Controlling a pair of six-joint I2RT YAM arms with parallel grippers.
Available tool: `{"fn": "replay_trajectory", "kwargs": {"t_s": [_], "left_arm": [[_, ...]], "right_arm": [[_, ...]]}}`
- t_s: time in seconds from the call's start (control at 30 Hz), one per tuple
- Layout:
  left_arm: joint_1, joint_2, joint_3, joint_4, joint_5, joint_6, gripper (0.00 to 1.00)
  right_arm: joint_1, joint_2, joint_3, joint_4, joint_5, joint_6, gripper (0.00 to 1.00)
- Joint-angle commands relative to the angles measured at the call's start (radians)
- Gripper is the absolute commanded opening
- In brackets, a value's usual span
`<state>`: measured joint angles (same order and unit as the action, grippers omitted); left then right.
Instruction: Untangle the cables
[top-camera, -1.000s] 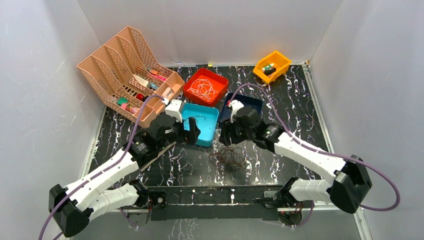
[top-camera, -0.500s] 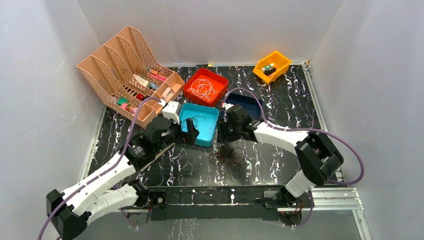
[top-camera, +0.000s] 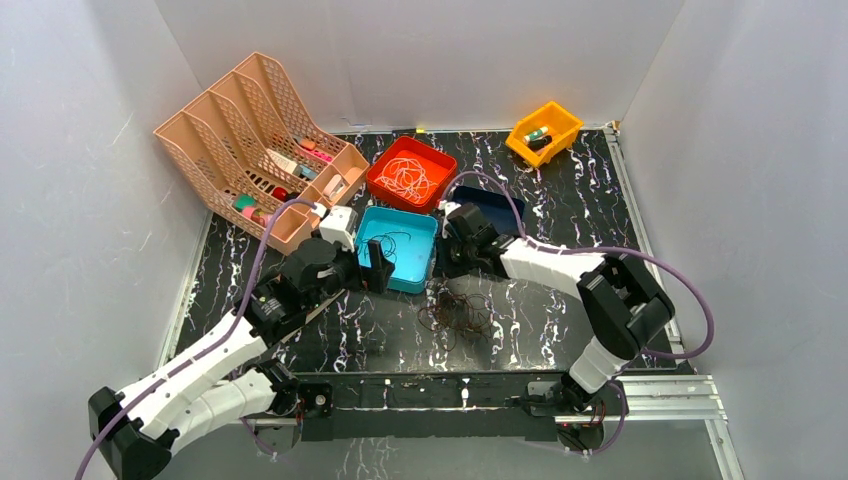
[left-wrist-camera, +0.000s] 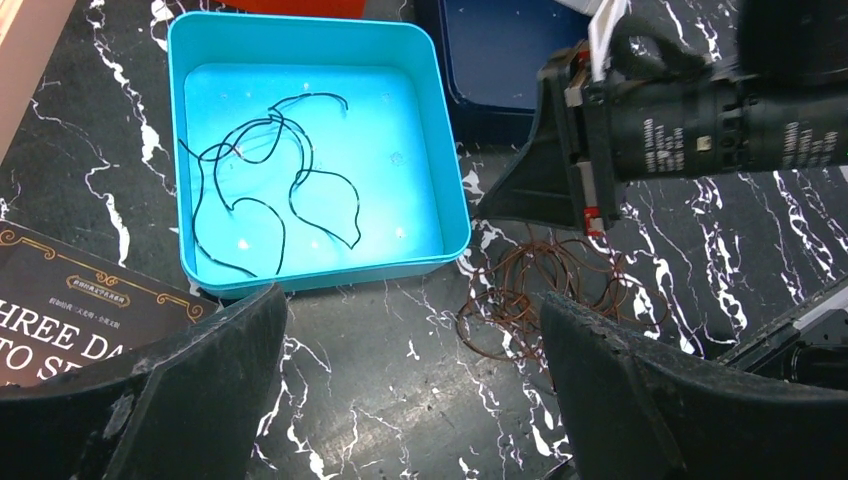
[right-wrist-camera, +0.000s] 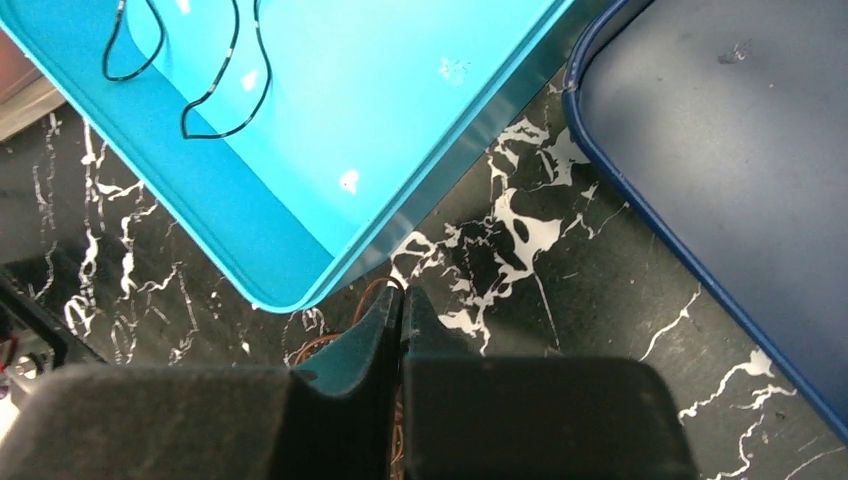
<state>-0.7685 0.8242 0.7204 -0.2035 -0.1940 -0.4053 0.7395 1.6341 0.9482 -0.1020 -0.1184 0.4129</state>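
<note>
**Fig. Two-arm cable sorting, top + wrist views.**

R gripper (right-wrist-camera: 402, 296): fingers pressed together, tips pointing down at the table just off the near corner of the teal tray (left-wrist-camera: 452, 190), w/ a strand of the reddish-brown cable (left-wrist-camera: 540, 300) pinched btwn them. The rest of that cable is a loose tangle of loops on the black marble table (top-camera: 590, 250), just in front of the teal tray and below the R wrist.

L gripper (left-wrist-camera: 410, 310): jaws wide apart w/ nothing btwn them. It hovers over the table at the tray's near edge, to the left of the brown tangle and apart from it.

Black cable (left-wrist-camera: 265, 190): thin open loops lying flat inside the teal tray.

White cable (top-camera: 405, 178): coiled in the red tray (top-camera: 378, 181), behind the teal one.

Navy tray (right-wrist-camera: 720, 150): beside the teal tray, to its right in the top view, w/ a narrow strip of table btwn.

Periphery: peach file rack (top-camera: 215, 125) holding small items, far left. Yellow bin (top-camera: 565, 113), far right corner. Dark book cover (left-wrist-camera: 70, 300) w/ white lettering, by the teal tray's near-left corner.
</note>
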Motion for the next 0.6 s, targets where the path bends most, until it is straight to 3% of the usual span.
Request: {"fn": "replay_trajectory", "kwargs": {"t_s": [0.0,0.23,0.43,0.57], "left_arm": [[0.003,-0.032,-0.028,0.032,0.001,-0.003,0.96],[0.003,-0.023,-0.111,0.263,0.134,0.051,0.97],[-0.003,0.044,-0.201,0.628,0.265,0.096,0.98],[-0.041,0.095,-0.260,0.869,0.261,0.137,0.98]], "right_arm": [[-0.003,-0.104,0.033,-0.013,-0.001,-0.027,0.04],[-0.004,-0.347,0.021,-0.113,0.038,-0.064,0.00],[-0.003,-0.523,0.064,-0.191,0.126,-0.033,0.00],[-0.004,-0.609,0.099,-0.193,0.197,0.016,0.00]]}}
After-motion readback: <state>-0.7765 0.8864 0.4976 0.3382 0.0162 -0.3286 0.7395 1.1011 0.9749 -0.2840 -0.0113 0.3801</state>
